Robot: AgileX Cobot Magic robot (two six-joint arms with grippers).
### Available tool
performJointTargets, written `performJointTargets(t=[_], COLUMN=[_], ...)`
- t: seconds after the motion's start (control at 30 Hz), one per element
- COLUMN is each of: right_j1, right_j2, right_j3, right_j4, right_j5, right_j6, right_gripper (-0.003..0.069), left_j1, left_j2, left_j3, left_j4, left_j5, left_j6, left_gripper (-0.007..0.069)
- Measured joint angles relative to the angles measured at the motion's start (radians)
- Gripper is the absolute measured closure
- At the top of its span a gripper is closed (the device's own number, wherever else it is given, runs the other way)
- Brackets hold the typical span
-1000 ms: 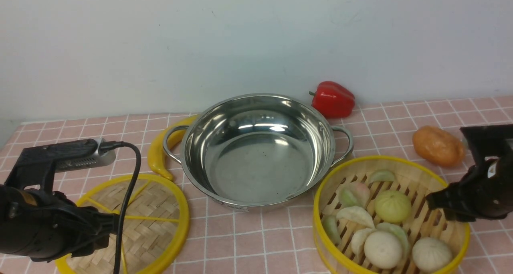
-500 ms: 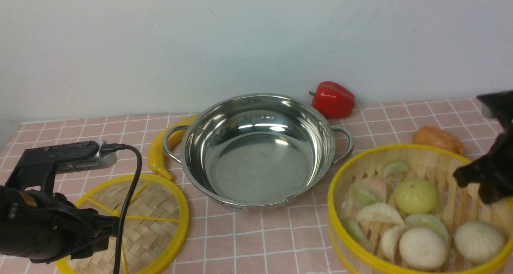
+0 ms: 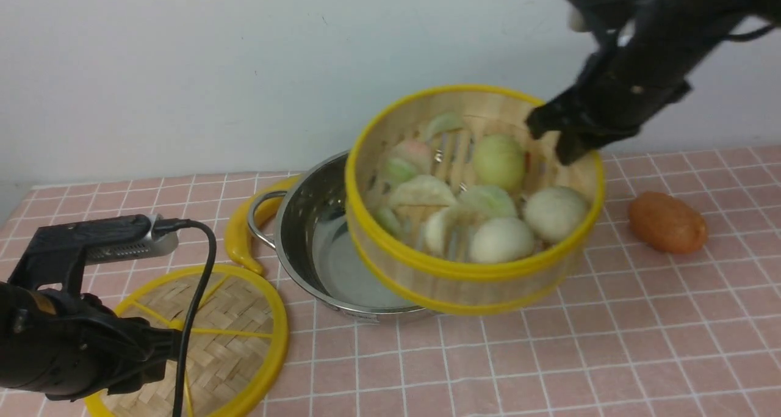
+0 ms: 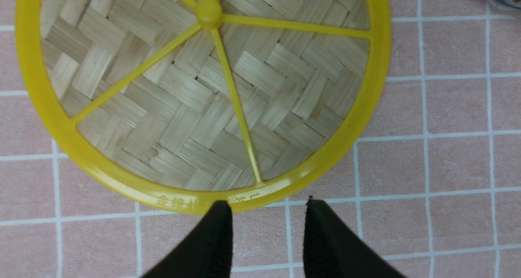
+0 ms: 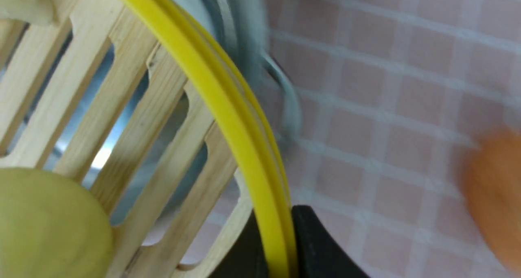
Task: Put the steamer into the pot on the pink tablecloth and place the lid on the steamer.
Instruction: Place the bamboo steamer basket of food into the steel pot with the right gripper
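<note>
The steamer (image 3: 470,246), a bamboo basket with yellow rims holding pale buns and dumplings, hangs tilted in the air over the right half of the steel pot (image 3: 305,240). My right gripper (image 3: 558,139) is shut on its far right rim; the right wrist view shows the yellow rim (image 5: 228,107) pinched between the two black fingers (image 5: 321,245). The lid (image 3: 238,337), a flat woven disc with yellow spokes, lies on the pink tablecloth (image 3: 610,344) at the front left. My left gripper (image 4: 266,206) hovers open at the lid's rim (image 4: 325,164), holding nothing.
A yellow curved vegetable (image 3: 238,234) lies against the pot's left handle (image 3: 259,212). An orange potato-like toy (image 3: 667,221) sits on the cloth at the right. The left arm's cable (image 3: 195,282) hangs over the lid. A white wall stands behind.
My right gripper has lifted the steamer off the cloth at the front right and carried it up and left over the pot. The red pepper is now hidden behind it. The left arm is still.
</note>
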Motion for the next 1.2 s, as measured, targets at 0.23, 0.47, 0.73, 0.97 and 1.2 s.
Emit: performJointTargets(t=[0.23,0.47,0.73,0.97,1.2], right_j1=[0.069,0.070,0.070,0.070,0.070], right_j2=[0.321,0.433,0.485,0.538,0.549], right_j3=[-0.392,-0.547,-0.552,-0.552,-0.553], right_j4=[0.006,-0.014,-0.092,-0.085,-0.074], right_j5=[0.027,0.029,0.039,0.042,0.040], right_j6=[0.017,0.030,0.045,0.046,0.046], right_gripper=[0.0602,0.0602,0.0602,0.0602,0.0602], left_j1=[0.000,0.000,0.000,0.000,0.000], left_j2=[0.000,0.000,0.000,0.000,0.000], left_j3=[0.000,0.000,0.000,0.000,0.000], left_j4=[0.000,0.004,0.023,0.023,0.023], left_j5=[0.000,0.000,0.000,0.000,0.000], left_j6=[0.000,0.000,0.000,0.000,0.000], left_gripper=[0.0382,0.0382,0.0382,0.0382,0.0382])
